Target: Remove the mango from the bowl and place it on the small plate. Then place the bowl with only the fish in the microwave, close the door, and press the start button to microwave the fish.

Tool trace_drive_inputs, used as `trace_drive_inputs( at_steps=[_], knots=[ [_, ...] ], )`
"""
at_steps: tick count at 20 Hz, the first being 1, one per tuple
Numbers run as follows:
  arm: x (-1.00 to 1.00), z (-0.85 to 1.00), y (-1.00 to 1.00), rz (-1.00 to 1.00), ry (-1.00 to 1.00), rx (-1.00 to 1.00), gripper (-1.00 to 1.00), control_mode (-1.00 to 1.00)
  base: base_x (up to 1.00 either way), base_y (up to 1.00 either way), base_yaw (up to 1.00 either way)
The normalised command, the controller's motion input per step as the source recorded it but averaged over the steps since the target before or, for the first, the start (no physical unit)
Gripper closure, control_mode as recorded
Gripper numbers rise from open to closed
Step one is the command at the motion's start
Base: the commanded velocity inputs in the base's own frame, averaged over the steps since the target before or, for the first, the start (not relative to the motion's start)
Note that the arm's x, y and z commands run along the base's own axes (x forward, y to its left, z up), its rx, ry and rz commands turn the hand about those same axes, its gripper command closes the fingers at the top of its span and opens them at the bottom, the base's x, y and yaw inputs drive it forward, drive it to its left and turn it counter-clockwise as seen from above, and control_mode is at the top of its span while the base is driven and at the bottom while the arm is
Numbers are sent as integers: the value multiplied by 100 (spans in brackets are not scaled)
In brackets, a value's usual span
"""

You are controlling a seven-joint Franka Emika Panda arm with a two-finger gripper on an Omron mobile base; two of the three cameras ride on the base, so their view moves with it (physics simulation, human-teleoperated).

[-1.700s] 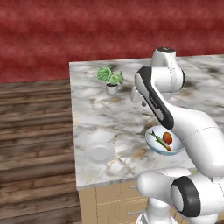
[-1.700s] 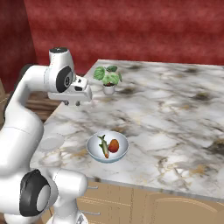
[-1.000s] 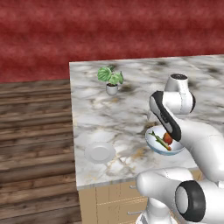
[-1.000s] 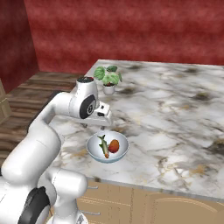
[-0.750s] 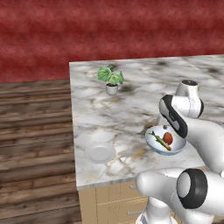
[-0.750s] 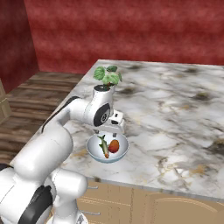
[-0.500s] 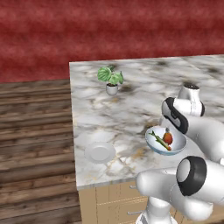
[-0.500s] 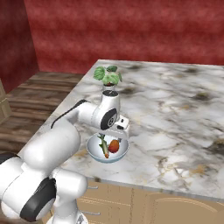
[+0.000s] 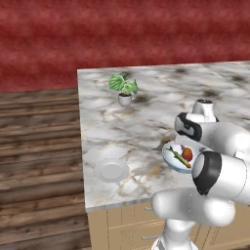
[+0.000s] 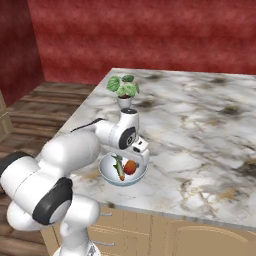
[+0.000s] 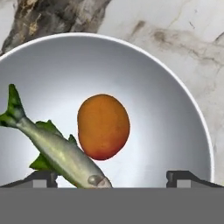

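Hovering over the bowl (image 11: 183,105), the gripper (image 11: 111,177) is spread wide. Mango (image 11: 103,126) and fish (image 11: 57,151) are seen inside, fish lying diagonally. The small plate (image 9: 111,170) is caught left, apart.

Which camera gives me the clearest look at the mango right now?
The hand view: the mango lies large and unobstructed mid-bowl, beside the fish. In the right base view it is a small orange shape under the arm; in the left base view, a small red patch against the arm.
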Motion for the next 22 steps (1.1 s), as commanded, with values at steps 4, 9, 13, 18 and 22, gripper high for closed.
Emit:
trace_drive_inputs(
  at_steps=[4,9,13,18,22],
  knots=[
    [23,-37,-5,-12,6,0,-100,-100,0,0,0],
    [25,-36,-12,-4,3,0,-100,-100,0,0,0],
    [7,-45,10,0,0,0,-100,-100,0,0,0],
    [0,-24,28,-1,0,0,100,-100,0,0,0],
    [0,4,8,-3,-2,0,100,-100,0,0,0]
  ],
)
